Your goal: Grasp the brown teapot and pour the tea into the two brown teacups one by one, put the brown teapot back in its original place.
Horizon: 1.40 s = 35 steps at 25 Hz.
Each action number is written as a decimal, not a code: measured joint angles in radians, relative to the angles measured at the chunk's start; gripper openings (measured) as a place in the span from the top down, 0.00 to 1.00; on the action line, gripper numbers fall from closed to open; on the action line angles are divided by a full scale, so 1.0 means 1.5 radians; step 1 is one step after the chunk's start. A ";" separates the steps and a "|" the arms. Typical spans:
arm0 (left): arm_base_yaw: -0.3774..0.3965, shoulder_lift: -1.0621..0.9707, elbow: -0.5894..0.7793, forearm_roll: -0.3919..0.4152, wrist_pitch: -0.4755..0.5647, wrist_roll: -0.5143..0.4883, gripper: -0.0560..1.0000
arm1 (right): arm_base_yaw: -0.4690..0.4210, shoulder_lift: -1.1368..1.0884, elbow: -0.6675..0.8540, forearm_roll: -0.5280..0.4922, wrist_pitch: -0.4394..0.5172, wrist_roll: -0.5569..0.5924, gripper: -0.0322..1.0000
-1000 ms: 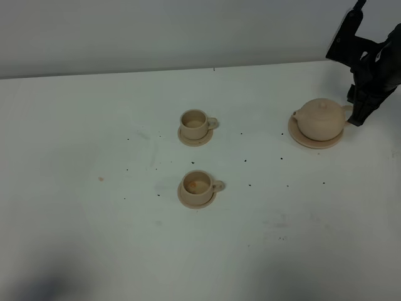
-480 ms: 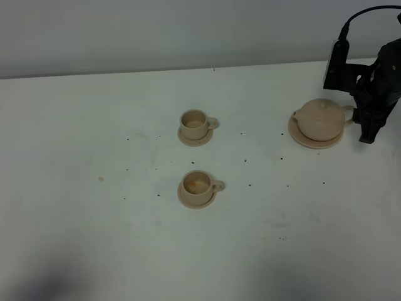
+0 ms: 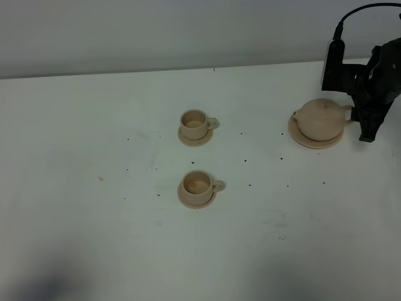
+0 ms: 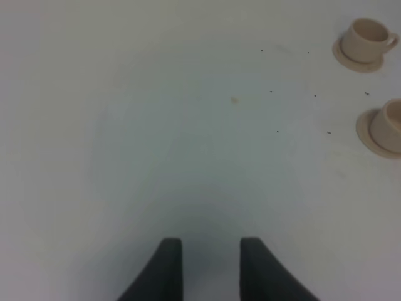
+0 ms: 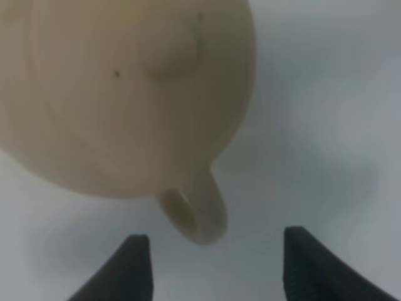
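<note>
Both jaws of the right pincer [image 5: 216, 248] are standing spread beside the brown teapot [image 3: 321, 120], likely rigid, slick, breakable; its loop handle [image 5: 213, 210] is offering the surest hold.

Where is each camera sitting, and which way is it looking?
Exterior high: up high, off the arms, looking down on the table, the two brown teacups, the brown teapot and the right claw.
Left wrist: on the left arm, looking across bare table toward the teacups; the open left claw shows.
Right wrist: on the right arm, close on the teapot's handle; the open right claw's tips show.
Shared: high and right wrist both see the teapot.
</note>
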 joint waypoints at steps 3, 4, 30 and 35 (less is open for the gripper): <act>0.000 0.000 0.000 0.000 0.000 0.000 0.71 | 0.003 0.000 0.000 0.034 0.002 -0.051 0.52; 0.000 0.000 0.000 0.000 0.000 0.000 0.71 | 0.006 0.000 0.000 0.041 0.002 -0.066 0.52; 0.000 0.000 0.001 0.000 0.000 0.000 0.71 | 0.018 0.036 -0.006 0.025 0.029 -0.074 0.53; 0.000 0.000 0.001 0.000 0.000 0.000 0.71 | 0.018 0.036 -0.007 0.021 0.060 -0.046 0.55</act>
